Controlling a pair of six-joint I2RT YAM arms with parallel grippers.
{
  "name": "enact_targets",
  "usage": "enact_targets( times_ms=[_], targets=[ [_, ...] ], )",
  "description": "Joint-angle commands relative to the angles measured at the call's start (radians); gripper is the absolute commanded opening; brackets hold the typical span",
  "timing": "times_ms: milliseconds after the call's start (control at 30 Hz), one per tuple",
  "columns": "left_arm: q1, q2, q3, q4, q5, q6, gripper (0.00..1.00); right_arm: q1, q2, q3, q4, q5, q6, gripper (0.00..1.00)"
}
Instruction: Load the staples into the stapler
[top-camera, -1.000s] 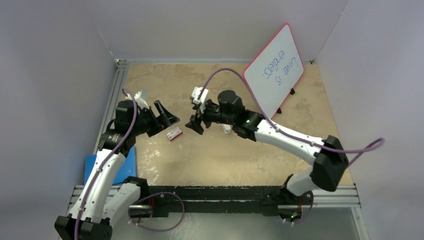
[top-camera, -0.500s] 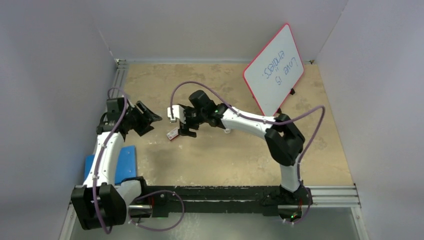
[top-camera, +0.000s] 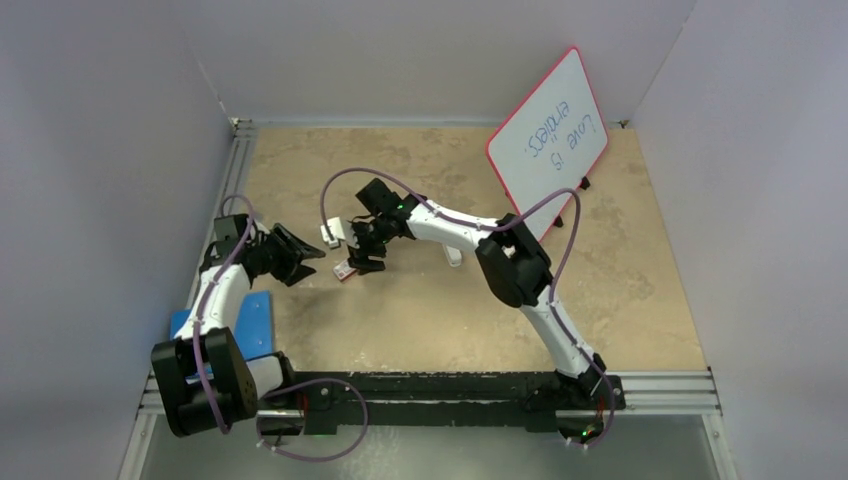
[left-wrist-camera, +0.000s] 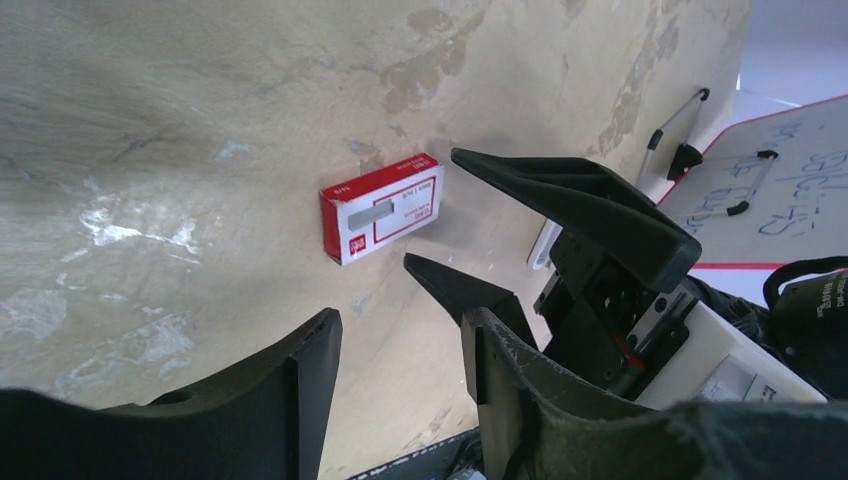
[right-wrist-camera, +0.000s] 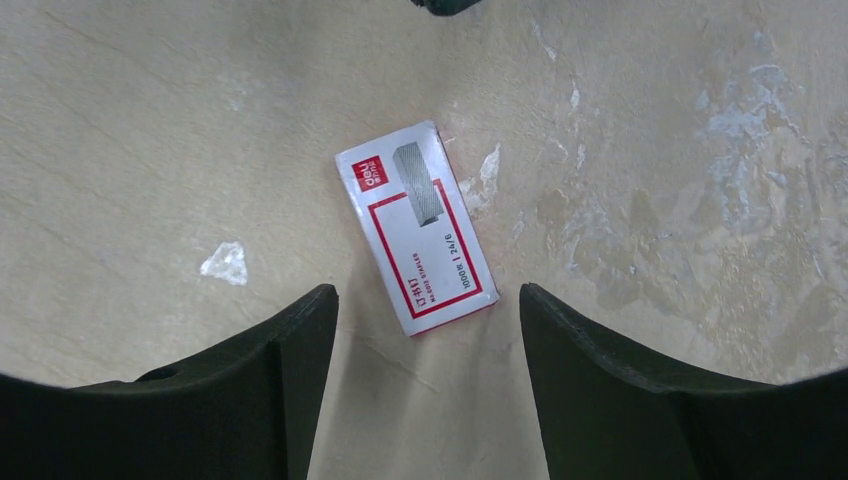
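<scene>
Staples (right-wrist-camera: 417, 228) now lie under the right gripper (right-wrist-camera: 425, 296) — swung across, jaws apart, probably about to pinch — left gripper (left-wrist-camera: 400, 328) open too.

A worn, blotchy tan table (top-camera: 420, 310) is carrying a red-and-white box of staples (top-camera: 346, 269), which is lying flat left of the middle, label side up. A small white object (top-camera: 454, 258) is lying near the centre, mostly hidden. A red-framed whiteboard (top-camera: 548, 140) is standing tilted at the far right, and a flat blue sheet (top-camera: 258, 318) is lying at the near left edge.
</scene>
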Motion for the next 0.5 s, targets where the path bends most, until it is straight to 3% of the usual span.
enact_targets(
  times_ms=[0, 300, 467],
  targets=[
    [0.025, 0.041, 0.001, 0.051, -0.013, -0.012, 0.47, -0.001, 0.022, 0.099, -0.041, -0.002, -0.024, 0.7],
    [0.04, 0.095, -0.038, 0.109, 0.027, -0.014, 0.45, 0.001, 0.121, 0.238, -0.143, 0.007, -0.036, 0.6],
    [0.04, 0.117, -0.041, 0.124, 0.049, -0.011, 0.46, 0.001, 0.126, 0.238, -0.19, 0.006, -0.052, 0.58]
  ],
)
